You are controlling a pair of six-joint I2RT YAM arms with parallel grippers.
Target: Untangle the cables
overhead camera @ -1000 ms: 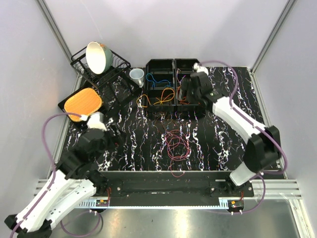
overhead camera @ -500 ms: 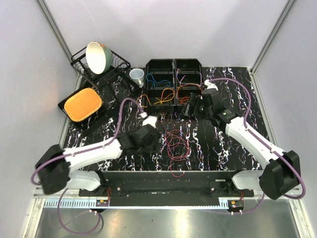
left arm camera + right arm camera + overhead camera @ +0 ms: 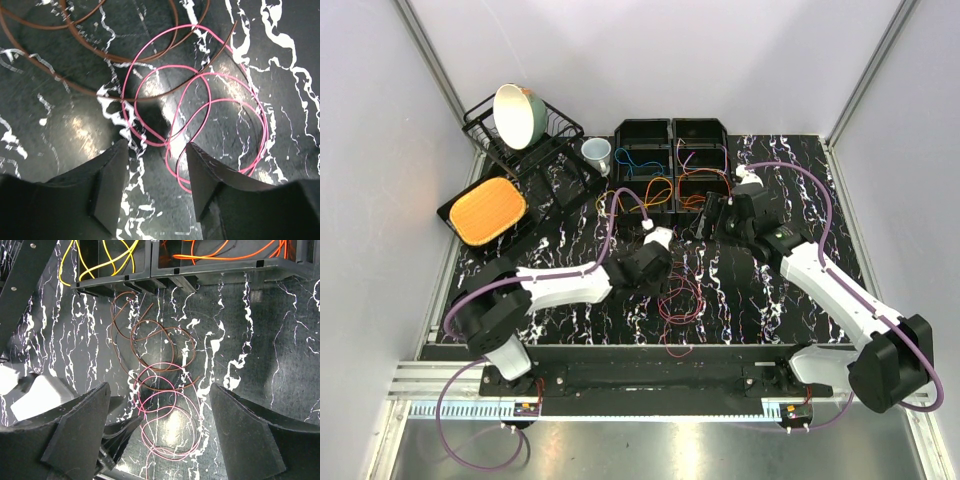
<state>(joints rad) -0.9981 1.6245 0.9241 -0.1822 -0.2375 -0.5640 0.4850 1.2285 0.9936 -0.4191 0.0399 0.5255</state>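
A loose tangle of pink-red and maroon-brown cables [image 3: 680,290] lies on the black marbled table. My left gripper [image 3: 663,270] is open at the tangle's left edge. In the left wrist view its gripper [image 3: 156,145] stands low over the table, with the near end of the pink cable [image 3: 176,66] between the fingers and the brown cable [image 3: 115,59] beyond. My right gripper [image 3: 713,218] is wide open above the tangle's far side. Its gripper [image 3: 160,387] looks down on the pink loops [image 3: 163,363], the brown loops [image 3: 160,329] and the left gripper [image 3: 112,427].
Black bins [image 3: 670,128] at the back hold blue, yellow and orange cables; they also show in the right wrist view [image 3: 150,277]. A dish rack with a bowl [image 3: 515,115], a cup [image 3: 597,153] and an orange tray [image 3: 488,208] stand at the back left.
My left arm has swung from the near left across to the tangle. My right gripper has come back from over the bins to just in front of them.
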